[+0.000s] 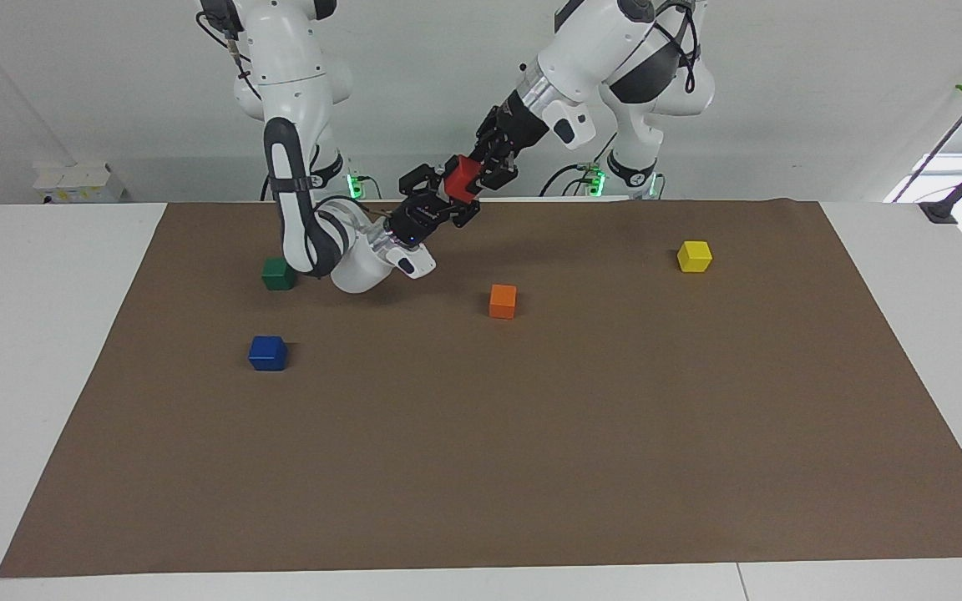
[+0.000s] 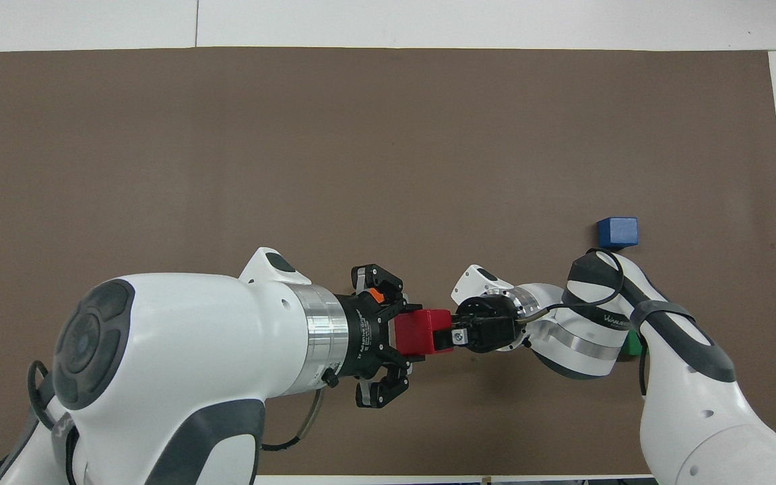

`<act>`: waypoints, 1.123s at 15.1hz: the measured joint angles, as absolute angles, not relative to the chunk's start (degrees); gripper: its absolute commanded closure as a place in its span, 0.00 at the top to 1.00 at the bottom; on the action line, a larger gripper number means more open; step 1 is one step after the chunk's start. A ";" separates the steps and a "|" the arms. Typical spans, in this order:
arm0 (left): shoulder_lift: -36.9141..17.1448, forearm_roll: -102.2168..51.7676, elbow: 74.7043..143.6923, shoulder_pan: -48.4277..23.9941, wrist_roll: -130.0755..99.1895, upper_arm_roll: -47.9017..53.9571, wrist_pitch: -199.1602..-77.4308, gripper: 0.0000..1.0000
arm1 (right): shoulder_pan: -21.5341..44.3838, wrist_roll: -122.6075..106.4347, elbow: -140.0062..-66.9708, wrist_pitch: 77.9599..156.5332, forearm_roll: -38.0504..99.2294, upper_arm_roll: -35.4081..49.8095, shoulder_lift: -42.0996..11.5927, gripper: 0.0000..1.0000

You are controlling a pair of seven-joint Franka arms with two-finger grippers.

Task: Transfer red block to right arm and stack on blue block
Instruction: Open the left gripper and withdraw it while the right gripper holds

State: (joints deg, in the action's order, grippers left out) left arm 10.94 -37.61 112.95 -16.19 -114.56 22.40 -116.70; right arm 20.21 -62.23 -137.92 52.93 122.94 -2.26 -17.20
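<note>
Small bright red cube was airborne over brown mat's robot-side edge | left gripper and right gripper both clamped on it | small deep blue cube had open mat around | small green cube mostly hidden overhead by right arm

Two high, opposed table views

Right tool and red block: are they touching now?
Touching. The facing view shows the right tool shut on the red block, with the left tool gripping it too.
</note>
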 measured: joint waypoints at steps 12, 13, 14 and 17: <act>12.98 -33.52 111.54 -6.41 -95.44 20.64 -105.60 1.00 | 19.89 -62.31 -137.04 52.92 123.13 -2.37 -16.99 0.00; 12.94 -32.10 111.57 -3.51 -90.63 20.54 -104.92 1.00 | 19.84 -62.12 -137.00 52.93 123.13 -2.52 -16.98 0.00; 12.92 -30.86 111.61 -0.54 -85.32 20.46 -104.63 1.00 | 19.59 -61.79 -136.95 53.08 123.11 -2.71 -16.91 0.00; 12.83 -24.72 111.65 7.29 -68.18 20.26 -104.26 1.00 | 17.44 -59.88 -136.73 54.91 121.85 -2.90 -15.96 0.00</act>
State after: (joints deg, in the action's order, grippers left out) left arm 12.83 -24.72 111.65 7.29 -68.18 20.26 -104.26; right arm 17.44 -59.88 -136.73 54.91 121.85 -2.90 -15.96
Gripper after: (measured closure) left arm 0.000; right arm 0.410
